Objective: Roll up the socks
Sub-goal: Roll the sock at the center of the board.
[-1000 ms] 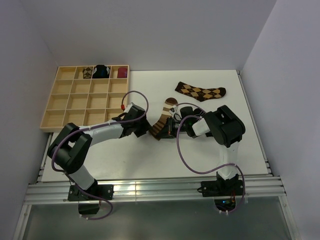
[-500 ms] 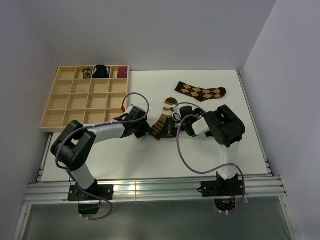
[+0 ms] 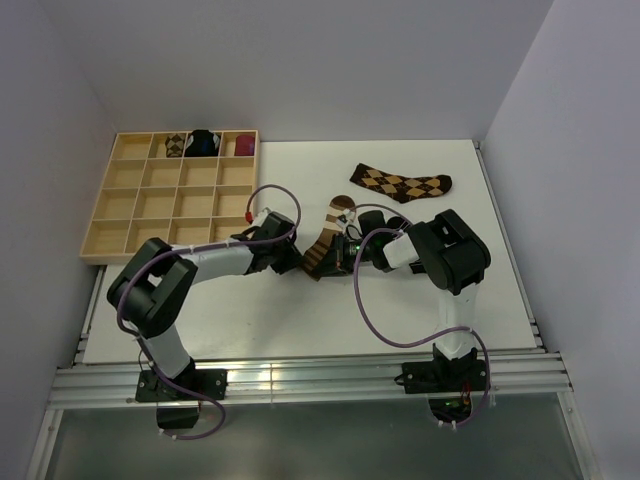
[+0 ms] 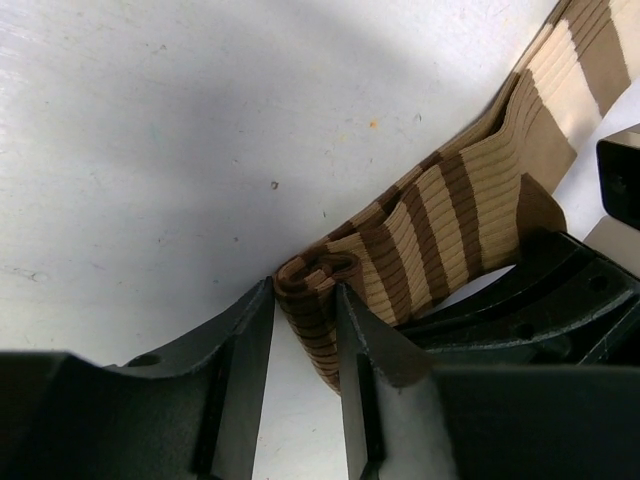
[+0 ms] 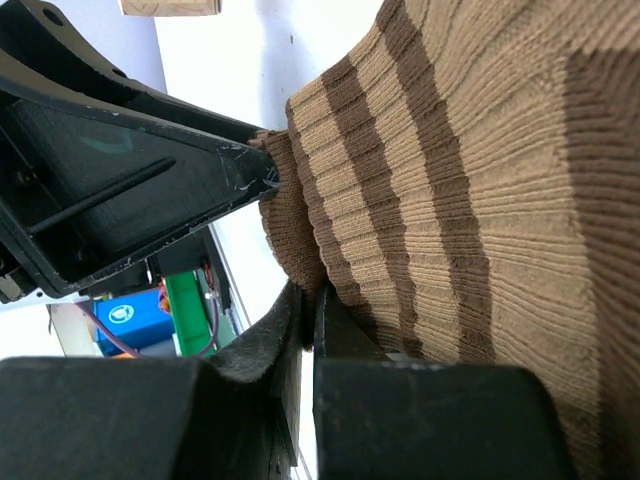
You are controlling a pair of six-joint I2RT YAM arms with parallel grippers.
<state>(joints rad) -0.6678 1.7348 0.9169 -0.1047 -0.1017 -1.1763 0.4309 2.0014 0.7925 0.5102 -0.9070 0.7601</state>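
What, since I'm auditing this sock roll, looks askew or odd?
The striped sock is crumpled rather than flat: its near end is folded over and pinched by the left pincer and right pincer. Nothing looks spilled or damaged.

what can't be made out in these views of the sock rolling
- Top view: lower end of the brown-and-cream striped fabric sock, hidden under the left gripper and right gripper.
- Top view: bundles in the wooden grid tray, too small.
- Right wrist view: rest of the sock, cut off by frame edges.

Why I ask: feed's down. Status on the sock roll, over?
Left gripper jaws pinching rolled end of striped sock. Right gripper shut on same sock. Argyle sock untouched. Nothing in the way.
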